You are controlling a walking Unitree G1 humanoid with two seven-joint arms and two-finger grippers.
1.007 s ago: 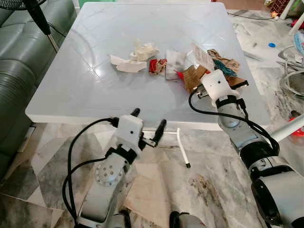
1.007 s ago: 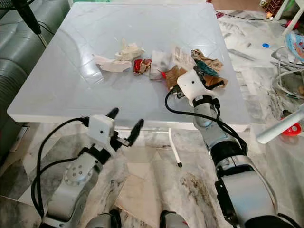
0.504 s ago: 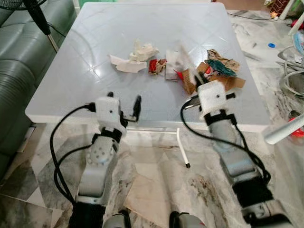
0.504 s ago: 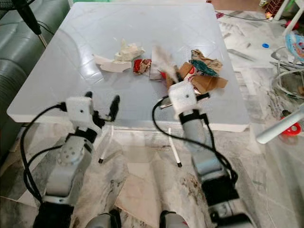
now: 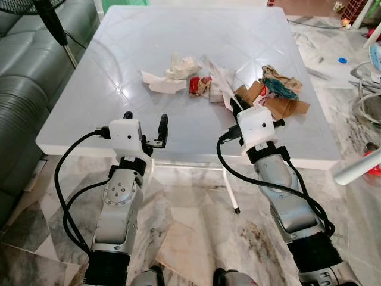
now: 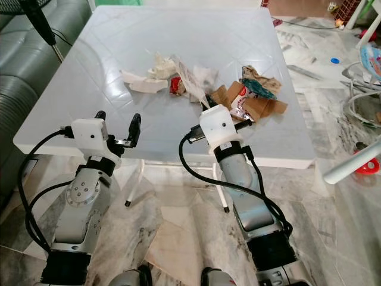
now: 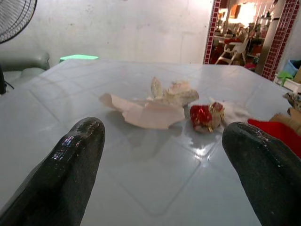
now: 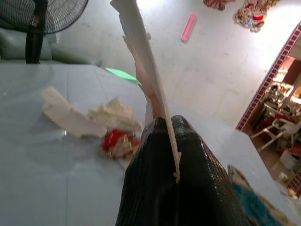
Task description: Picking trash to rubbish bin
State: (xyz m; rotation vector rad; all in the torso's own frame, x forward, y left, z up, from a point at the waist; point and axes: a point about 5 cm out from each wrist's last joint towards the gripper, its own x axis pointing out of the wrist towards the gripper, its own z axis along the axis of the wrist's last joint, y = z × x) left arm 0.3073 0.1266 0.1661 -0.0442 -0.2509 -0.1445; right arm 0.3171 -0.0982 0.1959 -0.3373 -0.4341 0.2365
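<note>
I see the right hand at frame centre clenched on a paper wrapper; the left hand is released at the tabletop edge.

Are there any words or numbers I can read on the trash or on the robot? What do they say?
Hardly any text can be read anywhere.
The flat paper wrapper pinched in the right gripper: faint print, too blurred to read.
The red crumpled wrapper on the white table: too small to tell.
The teal and brown packet: coloured patterns, no letters made out.
The open left gripper carries a small white label.
</note>
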